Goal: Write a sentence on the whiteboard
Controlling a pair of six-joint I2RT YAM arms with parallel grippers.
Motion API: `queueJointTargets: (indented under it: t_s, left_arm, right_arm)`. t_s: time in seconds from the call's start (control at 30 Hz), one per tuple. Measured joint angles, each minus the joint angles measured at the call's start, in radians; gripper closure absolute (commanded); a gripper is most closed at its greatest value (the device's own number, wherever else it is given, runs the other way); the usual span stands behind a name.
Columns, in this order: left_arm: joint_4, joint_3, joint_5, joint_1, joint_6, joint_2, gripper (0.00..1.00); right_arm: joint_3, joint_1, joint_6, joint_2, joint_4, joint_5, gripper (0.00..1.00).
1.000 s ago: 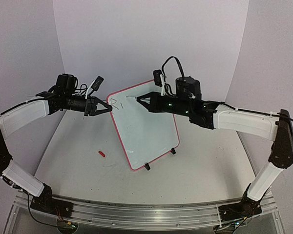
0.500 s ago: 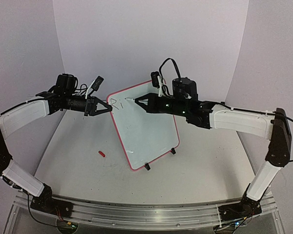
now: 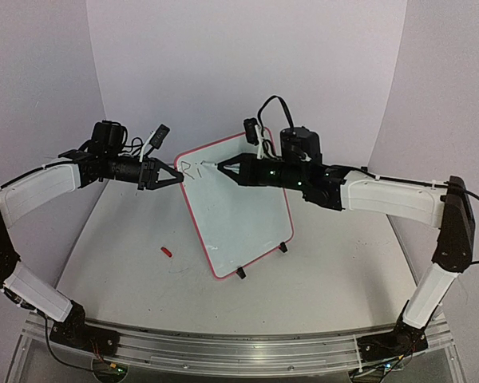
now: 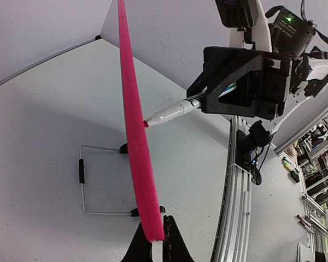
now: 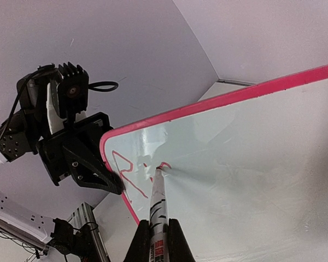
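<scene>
Right gripper (image 3: 226, 166) first: pinched tight on a marker (image 3: 216, 164), reaching in from the right side toward the top of the whiteboard (image 3: 243, 215). Seen from the right wrist, black fingers (image 5: 140, 245) pressed on both sides of the marker's white body. Red tip up against the white face, touching it just right of the letters.

Left gripper (image 3: 177, 177) next: squeezed shut on the red rim near the top left corner of the whiteboard, holding it from the left side. Seen from the left wrist, two black fingertips (image 4: 142, 248) clamped on the thin red edge, one on each side.

Whiteboard in the middle of the table (image 3: 120, 231), between both arms. Standing on small black feet (image 3: 241, 274), tilted and not flat, turned at a slant.

Only the start of the sentence (image 3: 193, 168) there, near the top left corner: a big "R" and a small stroke beside it. Red in the right wrist view, dark from above.

Small red cap (image 3: 167, 251) flat on the table, left of the whiteboard and well apart from it. Thin wire stand (image 4: 83, 185) low on the table at the back side of the whiteboard, by the feet
</scene>
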Motion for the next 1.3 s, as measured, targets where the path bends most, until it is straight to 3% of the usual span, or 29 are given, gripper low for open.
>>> queueJointTargets:
  t_s: [1.3]
  left_arm:
    - [0.0,0.0,-0.002,0.0,0.0,0.0,1.0]
  right_arm:
    - [-0.066,0.001,0.0,-0.04,-0.031,0.057,1.0]
